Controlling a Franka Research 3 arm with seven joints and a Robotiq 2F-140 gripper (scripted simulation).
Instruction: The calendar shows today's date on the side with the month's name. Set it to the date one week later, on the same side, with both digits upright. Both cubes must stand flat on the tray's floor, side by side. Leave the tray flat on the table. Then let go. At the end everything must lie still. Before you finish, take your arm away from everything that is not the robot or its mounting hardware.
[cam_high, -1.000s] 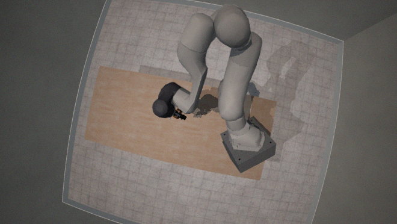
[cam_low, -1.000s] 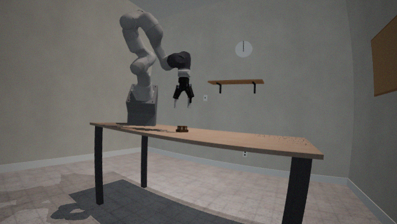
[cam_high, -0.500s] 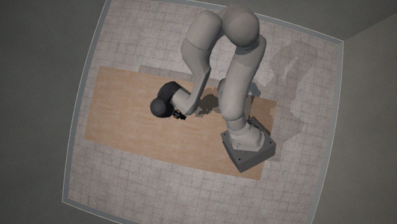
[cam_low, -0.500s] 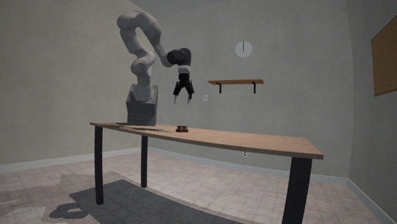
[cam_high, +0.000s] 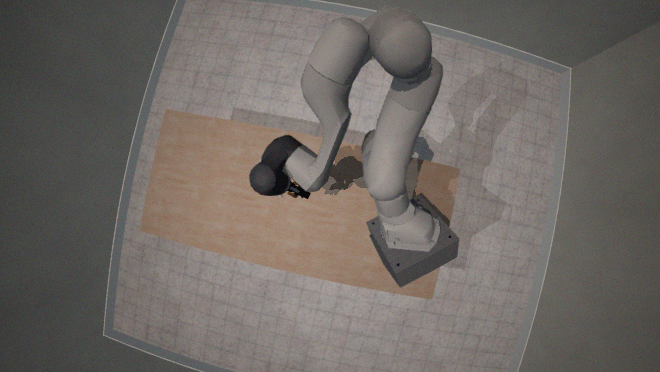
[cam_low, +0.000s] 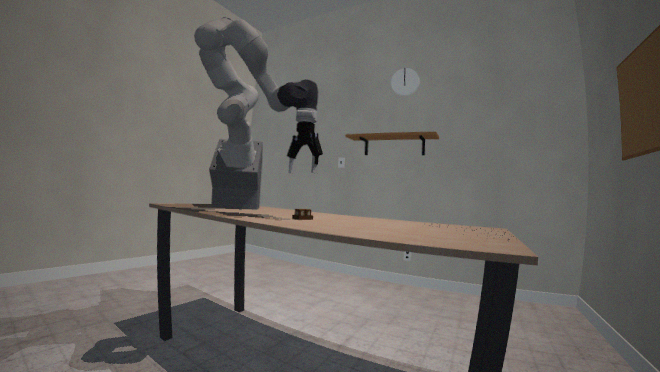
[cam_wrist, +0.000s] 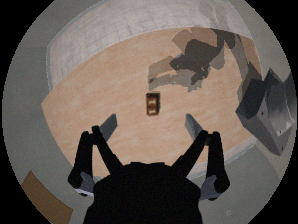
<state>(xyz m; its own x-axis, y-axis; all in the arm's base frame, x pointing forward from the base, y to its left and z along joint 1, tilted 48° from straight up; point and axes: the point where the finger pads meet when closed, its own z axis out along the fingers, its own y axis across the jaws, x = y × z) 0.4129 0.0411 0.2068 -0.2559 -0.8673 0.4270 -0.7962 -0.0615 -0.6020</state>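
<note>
Wood tbl (cam_high: 210, 200) (cam_low: 350, 227) (cam_wrist: 120, 70), open gripper (cam_high: 299, 191) (cam_low: 302, 172) (cam_wrist: 150, 120) above, calendar (cam_low: 302, 215) (cam_wrist: 153, 104) digits prob. unreadable.

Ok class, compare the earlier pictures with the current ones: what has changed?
The open gripper has risen a little, farther above the calendar. Nothing was visibly grasped or released. The calendar and table stayed put.
</note>
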